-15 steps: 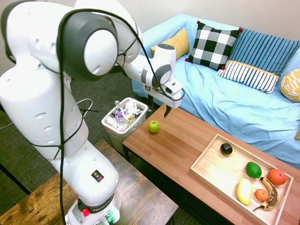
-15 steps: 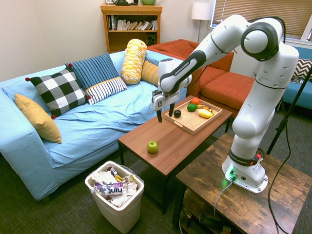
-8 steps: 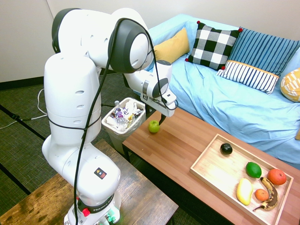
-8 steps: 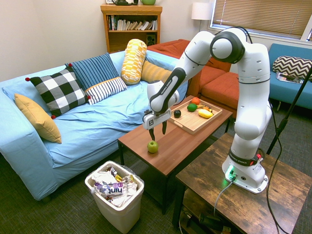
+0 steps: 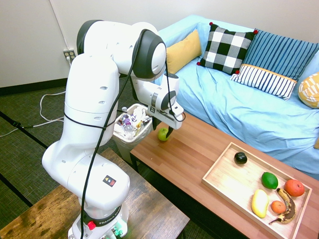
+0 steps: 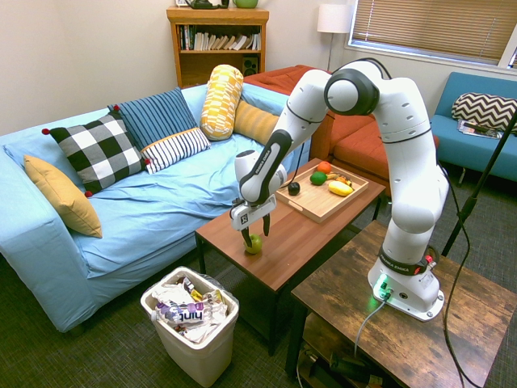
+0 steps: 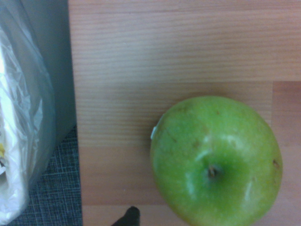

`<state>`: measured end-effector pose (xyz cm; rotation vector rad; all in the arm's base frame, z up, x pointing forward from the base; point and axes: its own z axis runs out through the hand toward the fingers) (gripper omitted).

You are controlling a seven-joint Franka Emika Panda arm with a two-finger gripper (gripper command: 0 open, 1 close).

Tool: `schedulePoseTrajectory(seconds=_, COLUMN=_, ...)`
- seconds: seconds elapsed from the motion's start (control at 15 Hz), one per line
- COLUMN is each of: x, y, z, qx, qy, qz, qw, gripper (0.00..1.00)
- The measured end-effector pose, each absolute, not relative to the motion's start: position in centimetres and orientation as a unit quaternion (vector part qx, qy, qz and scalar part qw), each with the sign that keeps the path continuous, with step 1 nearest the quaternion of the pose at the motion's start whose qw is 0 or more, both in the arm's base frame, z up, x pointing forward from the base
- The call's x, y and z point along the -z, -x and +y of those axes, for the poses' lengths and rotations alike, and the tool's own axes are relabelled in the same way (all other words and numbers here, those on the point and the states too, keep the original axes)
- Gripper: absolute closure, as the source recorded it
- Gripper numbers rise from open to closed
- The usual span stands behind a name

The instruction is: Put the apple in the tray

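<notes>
With its fingers spread, the gripper (image 6: 257, 236) is pointing down, seemingly astride the apple (image 6: 254, 244); the table's (image 5: 185, 149) edge is running near, at nine o'clock in the wrist view.

- Arm (image 6: 416, 129): glossy white, thick rounded segments, dark grey bands and caps at the joints
- Black cable (image 5: 117, 104) along the outside, tied on with thin black straps
- Dark label with small orange and white marks low on the white shell
- Black ring with white lettering near the base, a red button, a green glow
- Gripper (image 6: 257, 236): white body, small black-and-white marker, two slim black fingers
</notes>
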<state>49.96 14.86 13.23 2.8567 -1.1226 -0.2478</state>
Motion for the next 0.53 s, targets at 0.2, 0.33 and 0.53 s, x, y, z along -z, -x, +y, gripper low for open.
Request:
schedulePoseTrajectory(seconds=0.2, x=-11.4, y=-50.9, z=14.9, qx=0.082, qy=-0.926, qz=-0.367, qw=0.037, gripper=1.00)
schedulePoseTrajectory(seconds=0.33, x=-10.7, y=-51.3, z=15.1, qx=0.085, qy=-0.924, qz=-0.371, qw=0.037, gripper=1.00)
schedulePoseTrajectory(seconds=0.53, x=-10.3, y=-51.6, z=15.7, qx=0.085, qy=-0.924, qz=-0.371, qw=0.035, gripper=1.00)
